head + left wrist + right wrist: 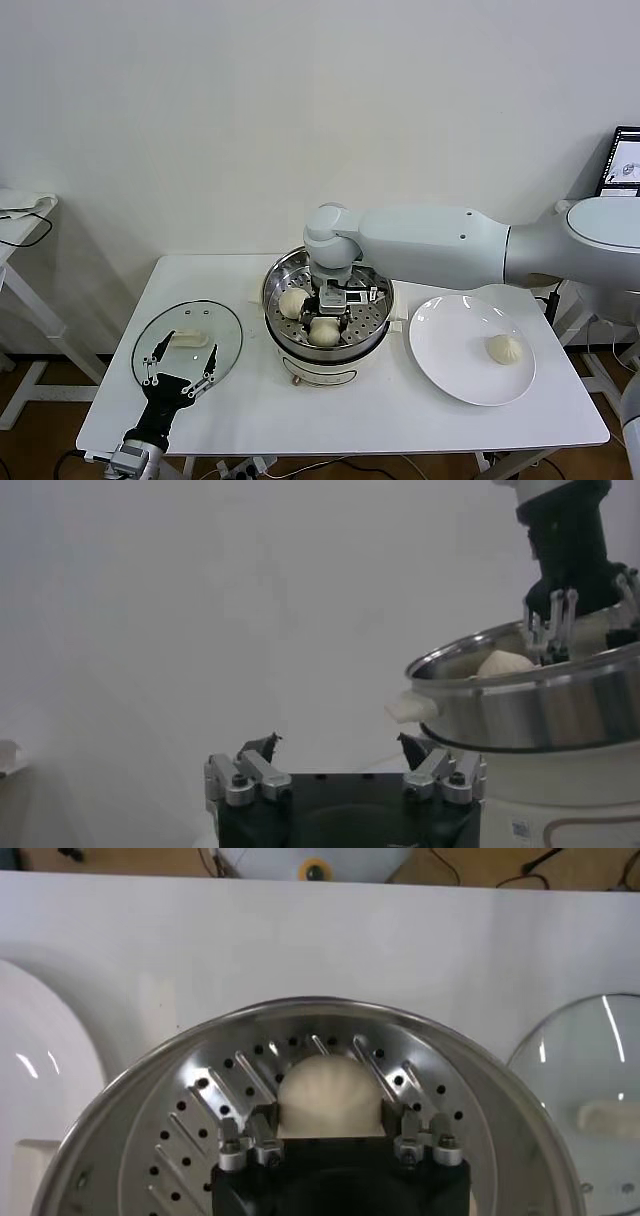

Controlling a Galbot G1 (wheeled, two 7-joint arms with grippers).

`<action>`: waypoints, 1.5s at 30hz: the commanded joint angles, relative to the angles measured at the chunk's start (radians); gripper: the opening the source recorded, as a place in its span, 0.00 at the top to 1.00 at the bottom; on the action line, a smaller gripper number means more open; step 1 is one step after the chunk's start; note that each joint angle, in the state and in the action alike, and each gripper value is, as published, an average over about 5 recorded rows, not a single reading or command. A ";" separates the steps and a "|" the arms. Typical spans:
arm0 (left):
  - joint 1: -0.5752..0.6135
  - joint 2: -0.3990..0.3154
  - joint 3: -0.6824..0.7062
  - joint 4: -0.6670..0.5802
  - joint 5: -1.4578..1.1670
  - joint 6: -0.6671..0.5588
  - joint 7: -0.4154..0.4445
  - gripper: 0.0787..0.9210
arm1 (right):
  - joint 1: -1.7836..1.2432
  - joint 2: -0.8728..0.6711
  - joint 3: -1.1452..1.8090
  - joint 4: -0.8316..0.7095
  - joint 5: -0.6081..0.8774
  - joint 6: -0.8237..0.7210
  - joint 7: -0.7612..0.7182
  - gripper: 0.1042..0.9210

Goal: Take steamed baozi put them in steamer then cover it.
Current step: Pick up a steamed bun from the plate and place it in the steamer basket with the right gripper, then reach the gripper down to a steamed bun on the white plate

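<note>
The right pincer [334, 297], jaws parted, is setting a baozi [329, 1091] into the steamer [375, 330]; next comes the plate's last bun [502, 349] (left pincer [180, 372] idles open).

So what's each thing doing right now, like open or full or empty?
steamer: uncovered, two baozi seen inside
baozi: on the tray, between the right hand's fingers
glass lid: off, flat on the table
plate: holds one baozi
right hand: inside the steamer
left hand: open, over the lid
</note>
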State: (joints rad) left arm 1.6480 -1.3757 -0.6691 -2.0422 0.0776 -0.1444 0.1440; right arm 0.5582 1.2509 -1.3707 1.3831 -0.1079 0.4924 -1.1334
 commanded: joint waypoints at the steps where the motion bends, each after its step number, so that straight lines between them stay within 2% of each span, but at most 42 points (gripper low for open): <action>1: 0.002 0.000 0.000 -0.004 0.001 0.000 0.000 0.12 | 0.020 -0.033 0.015 0.007 0.014 -0.010 -0.005 0.16; 4: 0.004 -0.001 0.001 -0.007 0.002 0.000 0.000 0.12 | 0.076 -0.096 0.026 0.038 0.046 -0.022 -0.009 0.13; 10: 0.007 -0.003 0.007 -0.019 0.005 0.000 -0.002 0.12 | 0.201 -0.277 0.008 0.113 0.174 -0.099 -0.046 0.12; 15: 0.013 -0.003 0.013 -0.027 0.012 -0.003 -0.002 0.12 | 0.226 -0.478 -0.020 0.164 0.296 -0.343 -0.120 0.12; 19: 0.017 -0.003 0.015 -0.030 0.017 -0.006 -0.003 0.12 | 0.163 -0.610 -0.011 0.155 0.314 -0.490 -0.136 0.12; 26: 0.022 -0.005 0.024 -0.037 0.025 -0.008 -0.005 0.12 | -0.007 -0.736 0.069 0.062 0.243 -0.579 -0.138 0.12; 32: 0.023 -0.006 0.026 -0.043 0.028 -0.007 -0.006 0.12 | -0.199 -0.790 0.260 -0.023 0.099 -0.618 -0.168 0.12; 37: 0.021 -0.006 0.030 -0.037 0.029 -0.006 -0.006 0.12 | -0.399 -0.794 0.465 -0.104 -0.026 -0.602 -0.168 0.12; 45: 0.018 -0.008 0.039 -0.034 0.035 -0.003 -0.008 0.12 | -0.590 -0.748 0.655 -0.182 -0.109 -0.594 -0.146 0.12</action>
State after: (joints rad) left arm 1.6659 -1.3832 -0.6320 -2.0784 0.1103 -0.1485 0.1370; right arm 0.2121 0.5292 -0.9533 1.2937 -0.1014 -0.0656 -1.2804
